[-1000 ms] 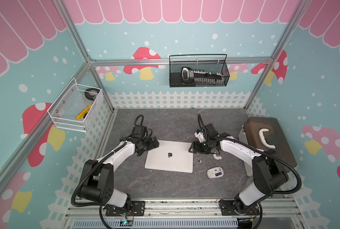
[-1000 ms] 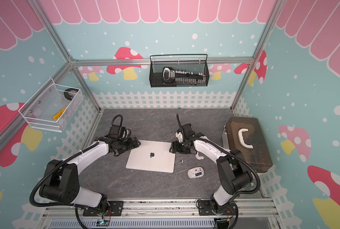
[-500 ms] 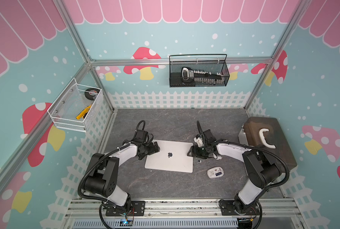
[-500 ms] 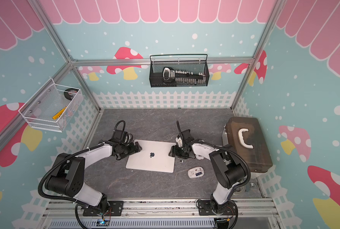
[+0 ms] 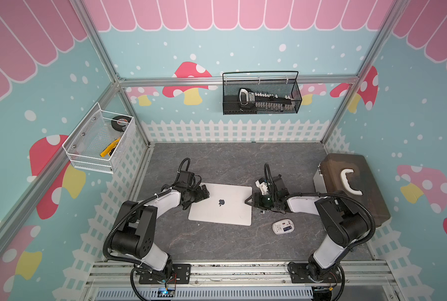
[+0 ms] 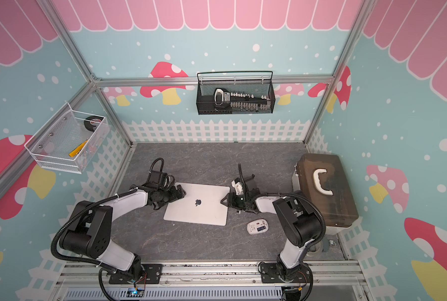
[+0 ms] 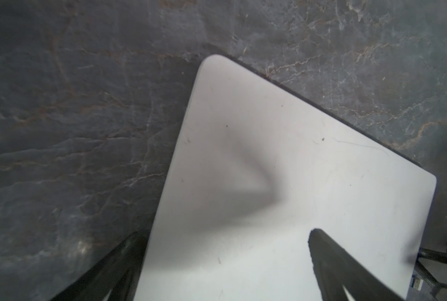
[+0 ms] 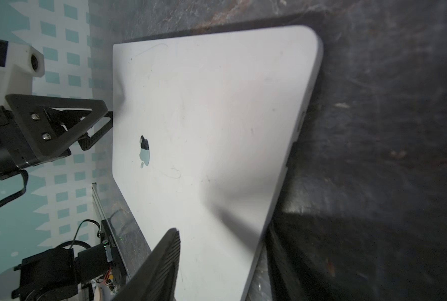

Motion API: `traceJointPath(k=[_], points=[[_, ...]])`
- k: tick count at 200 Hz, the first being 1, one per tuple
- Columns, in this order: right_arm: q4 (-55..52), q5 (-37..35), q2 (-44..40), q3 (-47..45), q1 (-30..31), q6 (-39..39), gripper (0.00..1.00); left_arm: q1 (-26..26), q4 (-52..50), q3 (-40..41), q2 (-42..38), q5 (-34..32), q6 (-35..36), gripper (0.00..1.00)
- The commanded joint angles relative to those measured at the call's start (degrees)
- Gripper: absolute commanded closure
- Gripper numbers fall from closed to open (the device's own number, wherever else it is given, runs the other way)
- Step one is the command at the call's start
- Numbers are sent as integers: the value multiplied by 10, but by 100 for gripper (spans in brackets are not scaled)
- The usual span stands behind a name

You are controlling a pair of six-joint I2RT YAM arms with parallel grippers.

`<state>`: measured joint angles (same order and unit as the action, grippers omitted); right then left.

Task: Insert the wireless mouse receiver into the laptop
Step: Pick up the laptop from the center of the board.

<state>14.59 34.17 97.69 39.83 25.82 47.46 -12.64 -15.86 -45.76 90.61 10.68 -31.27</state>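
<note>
The laptop (image 5: 221, 206) (image 6: 199, 208) lies shut in the middle of the table, apple logo up. My left gripper (image 5: 205, 194) (image 7: 225, 234) is open at its far left corner, one finger over the lid (image 7: 243, 156) and the other beside the edge. At the right edge, my right gripper (image 5: 249, 202) (image 8: 227, 229) is rolled on its side with its jaws apart: one finger above the lid (image 8: 217, 117), the other down by the table. A tiny speck that looks like the wireless mouse receiver (image 5: 262, 212) (image 6: 238, 211) lies on the table just under that gripper.
The white mouse (image 5: 283, 226) lies belly-up on the table near the laptop's front right corner. A brown box with a white handle (image 5: 347, 187) stands at the right wall. A black basket (image 5: 261, 96) and a white wire basket (image 5: 100, 140) hang on the walls.
Both arms have come down and in against the laptop's side edges. The right gripper's jaws have narrowed. The laptop has shifted slightly to the left and back; the mouse has stayed where it was.
</note>
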Motion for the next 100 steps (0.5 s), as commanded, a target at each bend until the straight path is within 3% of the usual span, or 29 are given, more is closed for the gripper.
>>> traceJointPath(k=[1,100], points=[[129,91,-27,-16,19,47,52,-22,4,15,28,48,-19,2],[201,117,-69,-8,26,96,55,-40,10,13,28,51,-27,2]])
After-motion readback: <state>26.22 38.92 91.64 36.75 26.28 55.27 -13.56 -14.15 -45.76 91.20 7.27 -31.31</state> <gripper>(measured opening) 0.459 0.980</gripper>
